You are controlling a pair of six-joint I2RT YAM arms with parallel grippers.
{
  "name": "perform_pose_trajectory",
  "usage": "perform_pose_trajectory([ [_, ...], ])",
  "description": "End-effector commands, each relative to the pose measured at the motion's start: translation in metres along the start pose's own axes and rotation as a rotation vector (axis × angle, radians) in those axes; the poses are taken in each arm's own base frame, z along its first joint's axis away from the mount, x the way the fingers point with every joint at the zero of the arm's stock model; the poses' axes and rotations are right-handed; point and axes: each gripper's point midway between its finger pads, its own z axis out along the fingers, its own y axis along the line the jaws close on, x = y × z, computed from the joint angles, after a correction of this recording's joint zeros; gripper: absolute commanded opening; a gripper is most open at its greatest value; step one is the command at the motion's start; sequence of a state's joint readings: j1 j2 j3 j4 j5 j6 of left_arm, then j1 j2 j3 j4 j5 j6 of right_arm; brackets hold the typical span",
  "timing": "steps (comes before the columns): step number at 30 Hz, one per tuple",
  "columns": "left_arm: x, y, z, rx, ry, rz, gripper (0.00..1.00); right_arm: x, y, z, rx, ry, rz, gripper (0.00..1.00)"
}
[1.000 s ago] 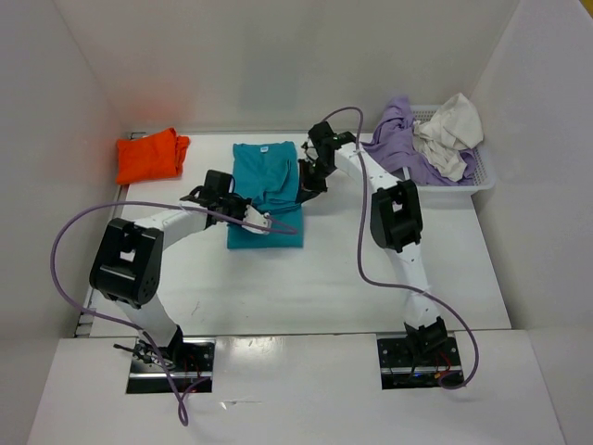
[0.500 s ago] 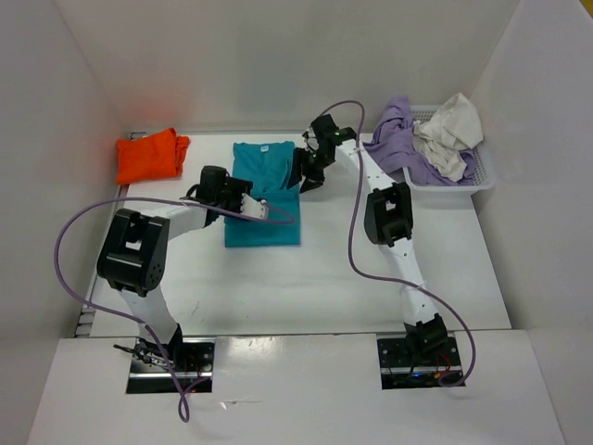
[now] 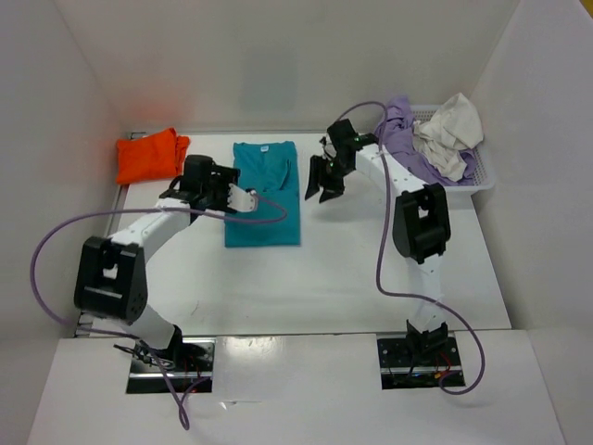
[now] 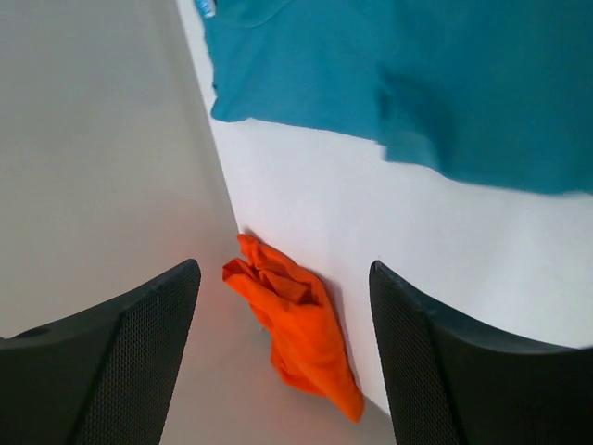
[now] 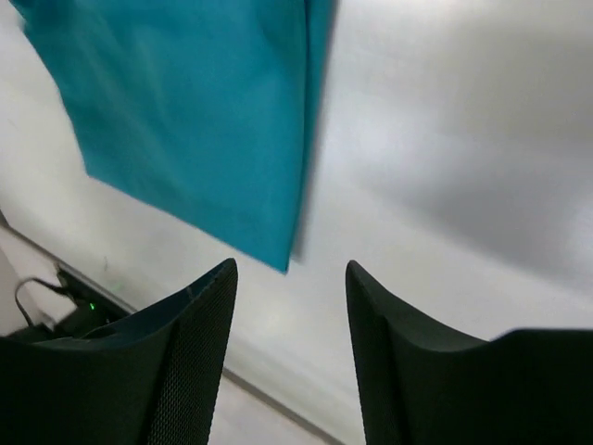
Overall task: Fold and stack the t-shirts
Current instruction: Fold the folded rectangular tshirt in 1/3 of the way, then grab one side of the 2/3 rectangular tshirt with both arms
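The teal-blue t-shirt [image 3: 264,195] lies folded flat mid-table, collar toward the back wall; it also fills the top of the left wrist view [image 4: 417,83] and the right wrist view [image 5: 185,120]. The orange t-shirt [image 3: 148,155] lies folded in the back left corner, seen between the left fingers [image 4: 296,324]. A lavender t-shirt [image 3: 398,139] and an off-white t-shirt [image 3: 449,134] are heaped in the basket. My left gripper [image 3: 190,185] [image 4: 283,269] hangs open just left of the teal shirt. My right gripper [image 3: 322,190] [image 5: 289,269] hangs open just right of it. Both are empty.
A white mesh basket [image 3: 482,176] stands at the back right against the side wall. White walls close in the table on the left, back and right. Purple cables loop from both arms over the table's near half.
Both grippers have opened and let go of the teal shirt, which now lies flat. The left gripper has drawn off to the left and the right gripper to the right.
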State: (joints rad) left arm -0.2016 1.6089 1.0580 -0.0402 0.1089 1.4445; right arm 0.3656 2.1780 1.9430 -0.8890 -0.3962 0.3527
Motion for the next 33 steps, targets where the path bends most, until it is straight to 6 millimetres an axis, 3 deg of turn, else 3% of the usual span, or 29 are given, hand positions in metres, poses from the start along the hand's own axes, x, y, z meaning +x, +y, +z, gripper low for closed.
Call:
perform_pose_trajectory([
  [1,-0.032,-0.087,-0.043,0.332,-0.133,0.108,0.81,0.030,0.015,0.002,-0.041,-0.023,-0.023,0.57],
  [2,-0.042,-0.112,-0.050,0.410,-0.153,0.116,0.81,0.041,0.026,0.002,-0.060,-0.015,-0.013,0.58],
  [3,-0.044,-0.123,-0.052,0.432,-0.149,0.128,0.81,0.055,0.021,0.016,-0.056,0.009,-0.002,0.62],
  [5,-0.052,-0.153,-0.055,0.491,-0.137,0.132,0.82,0.077,0.031,0.030,-0.059,0.049,0.013,0.64],
  [7,-0.055,-0.160,-0.052,0.484,-0.123,0.116,0.82,0.080,0.041,0.036,-0.066,0.035,0.007,0.65],
  [11,-0.041,-0.178,-0.033,0.493,-0.039,0.091,0.82,0.093,0.038,0.052,-0.044,0.055,0.043,0.65],
  [18,-0.040,-0.169,-0.016,0.441,-0.025,0.060,0.82,0.103,0.028,0.071,-0.004,0.092,0.086,0.65],
  [21,-0.039,-0.179,-0.013,0.464,-0.023,0.059,0.82,0.110,0.025,0.076,-0.001,0.115,0.103,0.65],
  [24,-0.041,-0.188,-0.009,0.494,-0.028,0.075,0.70,0.115,0.021,0.082,0.002,0.138,0.119,0.65],
  [28,-0.044,-0.184,-0.005,0.487,-0.041,0.073,0.51,0.126,0.020,0.089,0.004,0.178,0.124,0.65],
  [30,-0.043,-0.185,-0.005,0.498,-0.040,0.072,0.43,0.129,0.019,0.092,0.002,0.192,0.129,0.51],
  [31,-0.045,-0.185,-0.004,0.499,-0.050,0.069,0.31,0.131,0.019,0.094,-0.002,0.205,0.133,0.42],
  [32,-0.050,-0.181,-0.003,0.491,-0.058,0.078,0.26,0.131,0.019,0.094,-0.002,0.205,0.133,0.25],
  [33,-0.050,-0.181,-0.003,0.491,-0.058,0.078,0.21,0.129,0.022,0.093,-0.015,0.203,0.131,0.18],
])
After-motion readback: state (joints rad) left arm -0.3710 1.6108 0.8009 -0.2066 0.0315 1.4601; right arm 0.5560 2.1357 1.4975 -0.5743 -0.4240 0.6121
